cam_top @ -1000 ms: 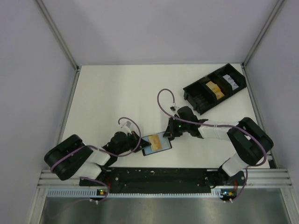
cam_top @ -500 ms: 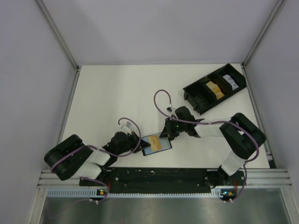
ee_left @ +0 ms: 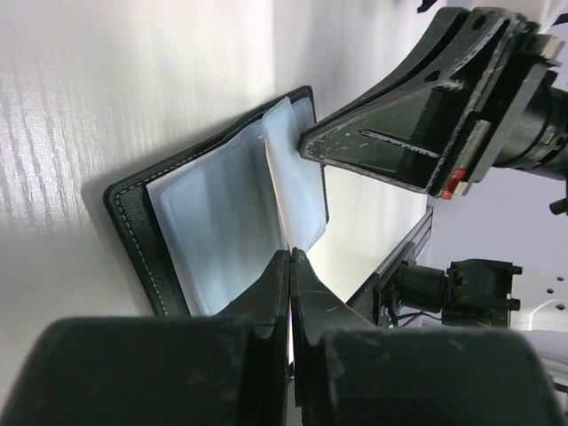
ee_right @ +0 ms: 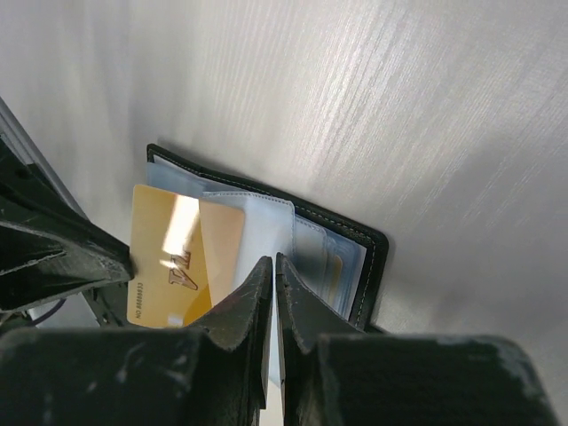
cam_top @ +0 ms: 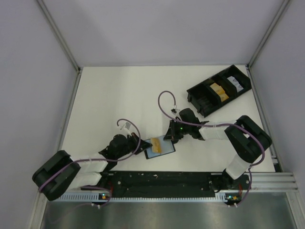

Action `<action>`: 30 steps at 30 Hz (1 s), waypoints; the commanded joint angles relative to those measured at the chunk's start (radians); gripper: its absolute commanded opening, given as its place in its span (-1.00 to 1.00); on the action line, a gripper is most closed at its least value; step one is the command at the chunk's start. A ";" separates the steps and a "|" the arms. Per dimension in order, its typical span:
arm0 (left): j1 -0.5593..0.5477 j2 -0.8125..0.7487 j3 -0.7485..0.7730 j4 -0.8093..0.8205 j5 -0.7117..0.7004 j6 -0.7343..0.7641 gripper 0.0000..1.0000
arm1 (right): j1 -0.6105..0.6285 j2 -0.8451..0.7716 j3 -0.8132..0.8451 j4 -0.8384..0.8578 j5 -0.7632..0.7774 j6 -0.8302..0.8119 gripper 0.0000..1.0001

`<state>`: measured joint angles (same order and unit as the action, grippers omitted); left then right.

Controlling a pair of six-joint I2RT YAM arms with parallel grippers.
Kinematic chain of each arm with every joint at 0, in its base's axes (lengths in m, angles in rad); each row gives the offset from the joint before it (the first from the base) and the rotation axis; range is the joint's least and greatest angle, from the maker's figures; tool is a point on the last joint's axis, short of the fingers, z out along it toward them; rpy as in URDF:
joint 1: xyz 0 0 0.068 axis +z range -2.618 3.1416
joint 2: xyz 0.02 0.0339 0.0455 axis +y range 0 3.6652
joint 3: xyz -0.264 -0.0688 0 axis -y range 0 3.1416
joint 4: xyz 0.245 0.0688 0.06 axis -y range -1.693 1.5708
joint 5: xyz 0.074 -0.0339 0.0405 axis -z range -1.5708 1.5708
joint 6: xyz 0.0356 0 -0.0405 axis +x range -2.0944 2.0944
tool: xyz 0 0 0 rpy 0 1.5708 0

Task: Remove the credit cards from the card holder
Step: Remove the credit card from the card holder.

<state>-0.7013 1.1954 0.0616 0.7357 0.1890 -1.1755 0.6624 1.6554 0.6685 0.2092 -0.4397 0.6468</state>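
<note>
As it lies open, card holder (ee_right: 377, 253), orange-yellow card (ee_right: 164, 266) inside

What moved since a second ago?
The left arm swung its elbow toward the near-left corner; the right arm drew its elbow leftward. Nothing was grabbed or dropped: left fingers and right fingers still pinch the card holder. Holder, orange card and black tray stayed put.

Tray (cam_top: 202, 101) contents too small, perhaps cards
</note>
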 commanded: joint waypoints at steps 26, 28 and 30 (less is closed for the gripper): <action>0.006 -0.171 0.013 -0.323 -0.052 0.146 -0.40 | -0.017 -0.028 0.017 -0.087 0.062 -0.055 -0.88; 0.006 -0.187 0.030 -0.343 -0.071 0.166 -0.23 | -0.017 -0.028 0.017 -0.087 0.061 -0.056 -0.88; 0.006 -0.195 0.043 -0.357 -0.098 0.180 -0.08 | -0.017 -0.026 0.017 -0.087 0.061 -0.056 -0.88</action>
<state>-0.6998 1.0241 0.0734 0.4191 0.1375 -1.0561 0.6579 1.6379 0.6704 0.1822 -0.4248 0.6292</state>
